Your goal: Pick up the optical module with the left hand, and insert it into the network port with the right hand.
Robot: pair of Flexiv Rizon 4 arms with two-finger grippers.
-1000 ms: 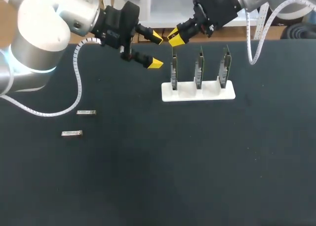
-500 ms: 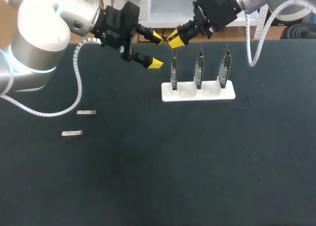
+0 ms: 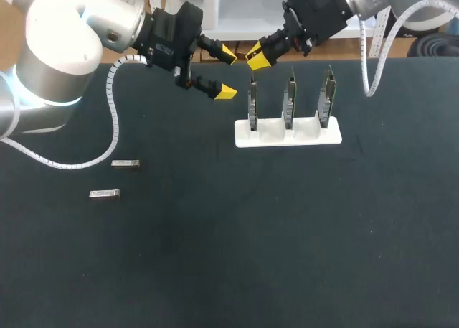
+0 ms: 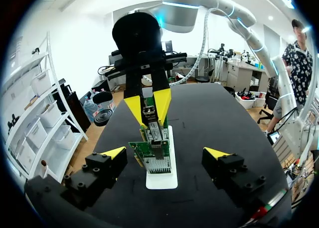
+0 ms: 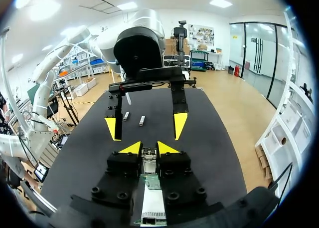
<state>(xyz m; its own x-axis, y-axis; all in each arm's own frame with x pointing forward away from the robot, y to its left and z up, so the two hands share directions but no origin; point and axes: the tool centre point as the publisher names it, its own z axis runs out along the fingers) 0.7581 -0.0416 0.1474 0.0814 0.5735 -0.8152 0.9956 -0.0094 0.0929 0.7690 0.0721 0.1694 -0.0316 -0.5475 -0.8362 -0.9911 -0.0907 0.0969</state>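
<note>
My right gripper (image 3: 258,54) is shut on a small silvery optical module (image 5: 148,155), right above the leftmost green board (image 3: 252,105) of three standing in a white holder (image 3: 288,134). In the left wrist view that module (image 4: 149,113) sits between the right gripper's yellow tips, at the metal port (image 4: 155,134) on the board's upper edge. How deep it sits I cannot tell. My left gripper (image 3: 224,72) is open and holds nothing, just left of the boards and facing them. Its own view has the board (image 4: 152,155) ahead, between its spread fingers (image 4: 164,153).
Two more optical modules (image 3: 125,164) (image 3: 105,194) lie flat on the black table (image 3: 287,235) at the left, also seen beyond the left gripper (image 5: 146,125) in the right wrist view. The other two boards (image 3: 290,98) (image 3: 327,97) stand to the right.
The right gripper with the module has shifted very slightly over the leftmost board. The left arm has kept still.
</note>
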